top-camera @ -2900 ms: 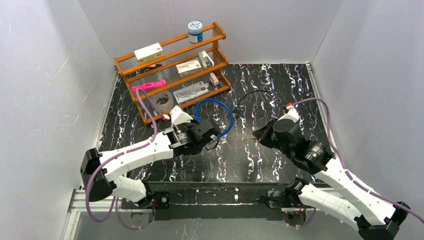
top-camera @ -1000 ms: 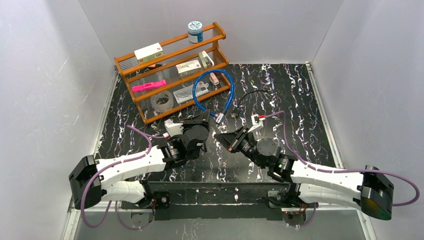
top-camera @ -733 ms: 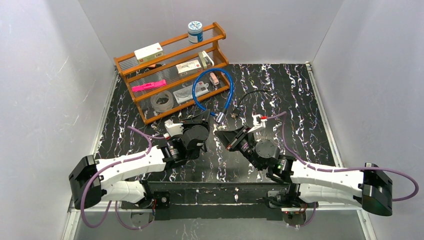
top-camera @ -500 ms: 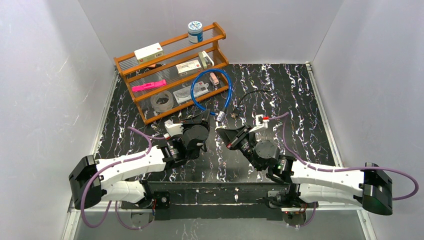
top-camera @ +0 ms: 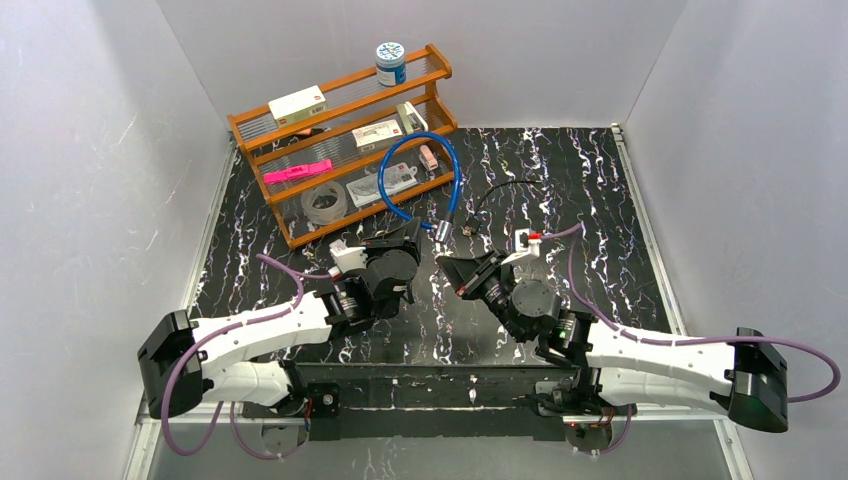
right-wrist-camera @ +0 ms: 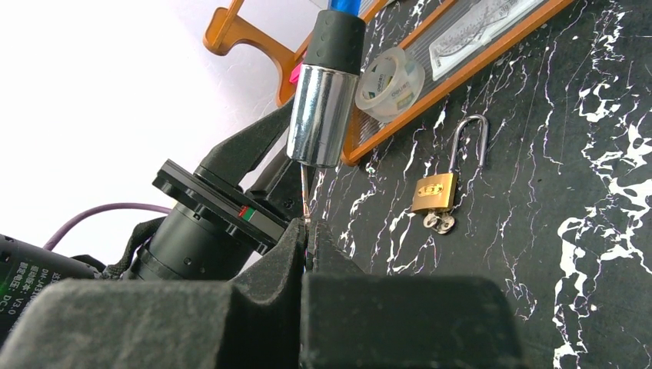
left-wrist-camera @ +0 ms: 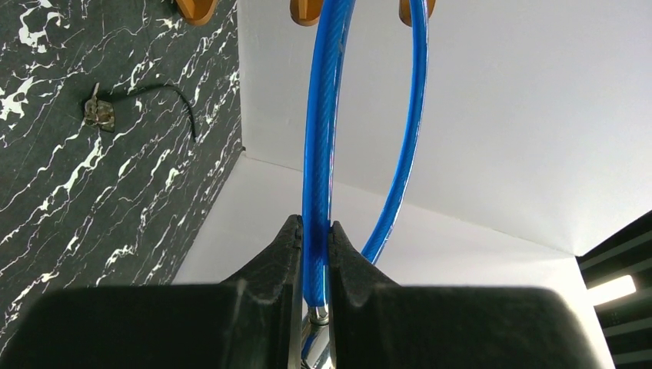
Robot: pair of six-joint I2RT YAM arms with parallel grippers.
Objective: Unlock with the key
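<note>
A blue cable lock is held up in the air over the table's middle. My left gripper is shut on the blue cable just above its chrome end, as the left wrist view shows. The chrome lock cylinder hangs mouth down. A thin key stands with its blade up into the cylinder's mouth. My right gripper is shut on the key's lower end, right below the cylinder, and shows in the top view.
A small brass padlock with keys lies on the black marbled table, beside a black cord. A wooden rack with a tape roll and small items stands at the back left. White walls enclose the table.
Since 2.9 s ago the left gripper has lifted the cable lock higher and the right arm has swung in under it. In the last second the cable loop has turned slightly left.
</note>
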